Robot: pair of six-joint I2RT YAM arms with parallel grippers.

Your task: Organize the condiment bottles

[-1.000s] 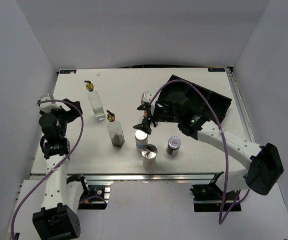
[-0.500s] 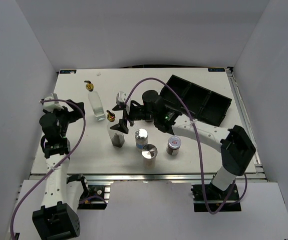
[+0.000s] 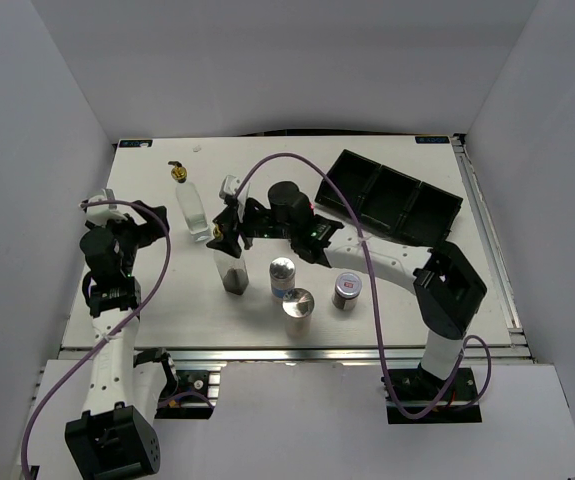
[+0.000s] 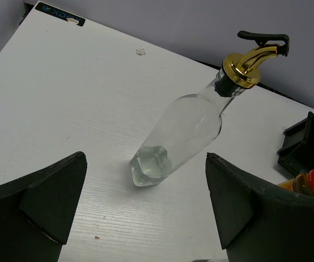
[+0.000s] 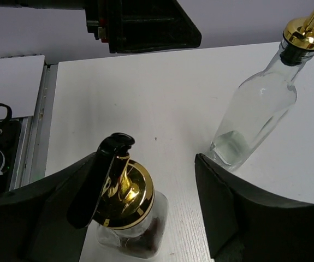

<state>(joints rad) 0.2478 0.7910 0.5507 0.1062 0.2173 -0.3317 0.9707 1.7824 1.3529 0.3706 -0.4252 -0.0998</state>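
right gripper (image 5: 146, 169) hangs open over the dark cruet (image 5: 126, 194), its gold spout between the jaws but not touched. best to drop lower and close squarely on the glass neck under the cap, not the spout lever, so it lifts upright. the clear cruet (image 4: 184, 131) stands behind and left of it, facing the open left gripper (image 4: 144, 180).

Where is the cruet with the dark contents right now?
In the top view, left of centre, the dark-filled cruet stands between the clear cruet and a shaker, under the open right gripper.
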